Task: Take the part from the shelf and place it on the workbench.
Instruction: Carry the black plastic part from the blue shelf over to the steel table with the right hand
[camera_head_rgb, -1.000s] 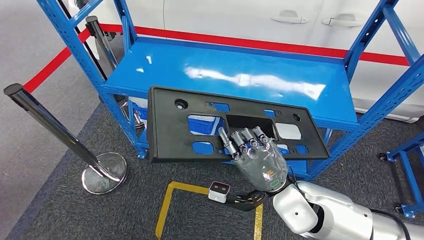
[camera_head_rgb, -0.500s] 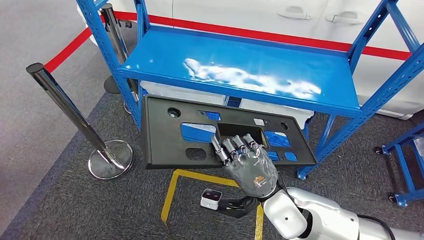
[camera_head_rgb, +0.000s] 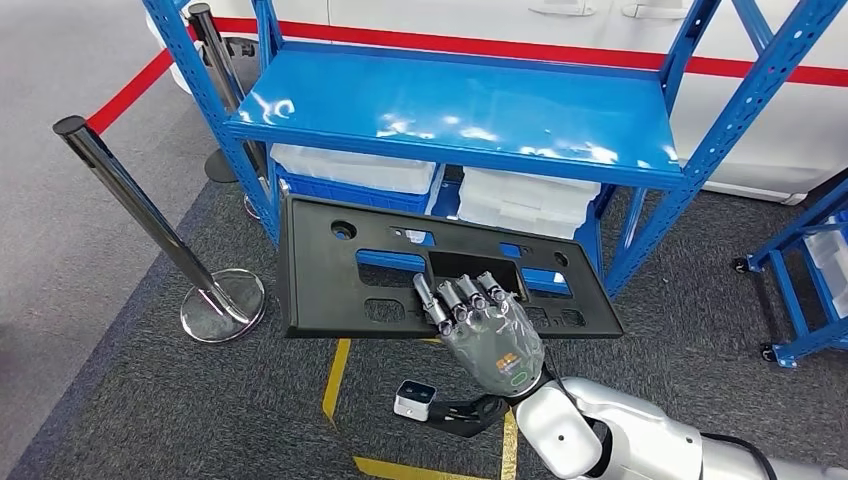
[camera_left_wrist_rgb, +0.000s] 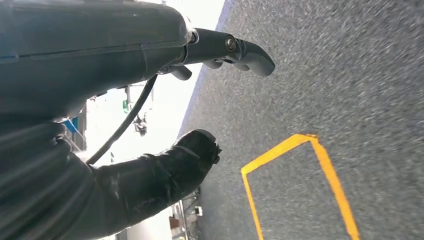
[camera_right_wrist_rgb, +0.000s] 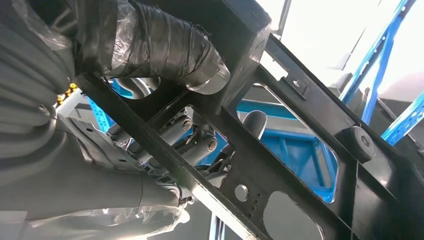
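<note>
The left robot hand (camera_left_wrist_rgb: 150, 100) hangs over grey carpeted floor (camera_left_wrist_rgb: 360, 75), holding nothing, its thick thumb (camera_left_wrist_rgb: 192, 155) apart from the darker fingers (camera_left_wrist_rgb: 250, 52). A yellow tape outline (camera_left_wrist_rgb: 300, 165) marks the carpet beneath it.

I see the black part (camera_head_rgb: 430, 270) in my right hand (camera_head_rgb: 490, 325) hanging just before the blue shelf (camera_head_rgb: 460, 110); its uprights flank it, a stanchion (camera_head_rgb: 150, 220) stands left, and the gap looks, I think, narrow.
</note>
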